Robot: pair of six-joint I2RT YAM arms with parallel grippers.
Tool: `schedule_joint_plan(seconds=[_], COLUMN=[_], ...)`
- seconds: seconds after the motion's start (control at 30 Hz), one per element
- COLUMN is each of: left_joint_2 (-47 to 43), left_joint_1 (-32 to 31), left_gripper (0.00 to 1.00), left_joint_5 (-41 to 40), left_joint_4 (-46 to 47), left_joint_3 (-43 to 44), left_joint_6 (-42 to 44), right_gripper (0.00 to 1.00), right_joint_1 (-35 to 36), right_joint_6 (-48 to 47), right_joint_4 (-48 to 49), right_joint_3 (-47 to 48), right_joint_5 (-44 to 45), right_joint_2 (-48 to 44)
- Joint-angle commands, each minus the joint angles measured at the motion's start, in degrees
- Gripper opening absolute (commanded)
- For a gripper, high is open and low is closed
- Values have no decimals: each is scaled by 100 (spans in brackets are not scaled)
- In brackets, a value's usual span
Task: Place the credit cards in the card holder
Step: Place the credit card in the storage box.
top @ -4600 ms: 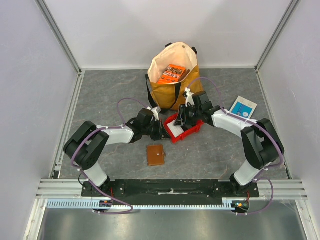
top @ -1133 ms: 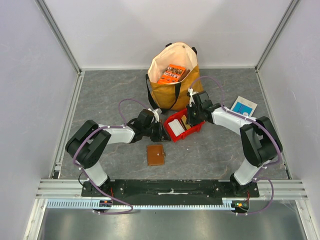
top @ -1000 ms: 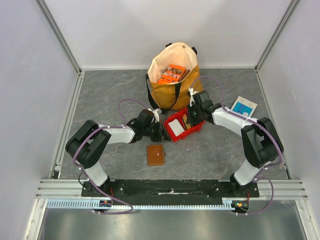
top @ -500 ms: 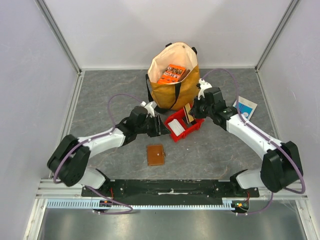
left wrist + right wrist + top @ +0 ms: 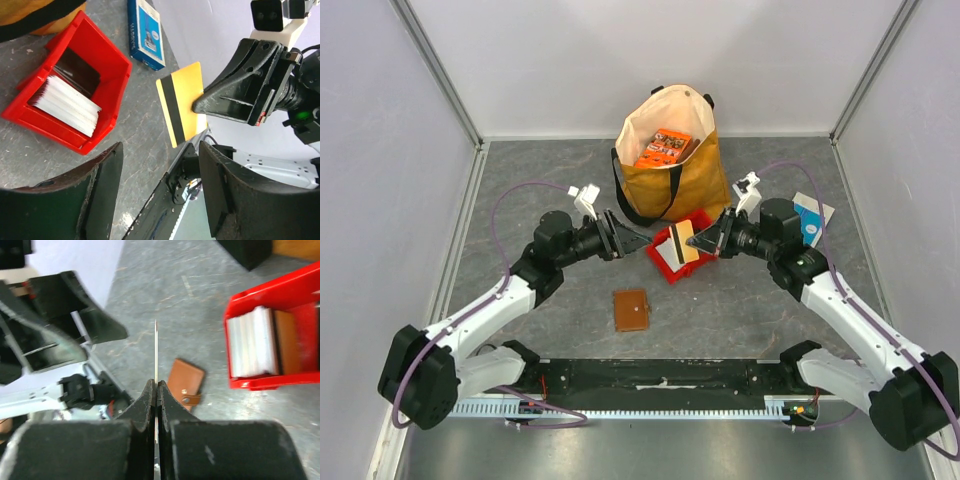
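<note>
Tote bag [image 5: 665, 170] far centre; red bin [image 5: 107, 60] near of it, white cards [image 5: 70, 105] stacked inside. Right gripper [image 5: 705, 240] clenched on yellow card [image 5: 182, 102] over bin, left gripper [image 5: 625, 237] spread open to its left. Card holder [image 5: 631, 309] lying closed, near of bin.

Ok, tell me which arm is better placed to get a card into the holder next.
Right, probably. The right fingers are shut on a yellow card held in the air, with the card holder lying on the table nearby. The left fingers are open and empty, free to steady the holder.
</note>
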Motion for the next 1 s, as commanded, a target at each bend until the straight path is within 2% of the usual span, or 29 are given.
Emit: schedule_joint_plan(seconds=[0.0, 0.1, 0.23, 0.6, 0.73, 0.9, 0.97], left_joint_2=[102, 225, 357, 752, 955, 1061, 1026], left_joint_1=[129, 129, 120, -90, -117, -143, -143], left_gripper=[68, 68, 65, 57, 47, 17, 14], left_joint_5=[822, 1060, 1385, 1658, 1737, 1711, 1623], left_joint_4=[861, 1369, 2301, 2759, 3102, 3103, 2989], left_joint_3=[-133, -256, -397, -160, -125, -80, -72], left_joint_6=[-442, -696, -1092, -1295, -1470, -1436, -1340], right_gripper=[0, 0, 0, 0, 0, 1, 1], right_joint_1=[-17, -17, -25, -17, -17, -17, -17], right_joint_6=[944, 1367, 1438, 1561, 1491, 1333, 1158], right_joint_4=[915, 1339, 1392, 1717, 1709, 1560, 1341], right_joint_3=[-293, -522, -619, -672, -672, -646, -585], right_joint_5=[-1145, -1418, -1489, -1937, -2087, -2307, -2307], right_joint_2=[-375, -543, -710, -587, -543, -464, -446])
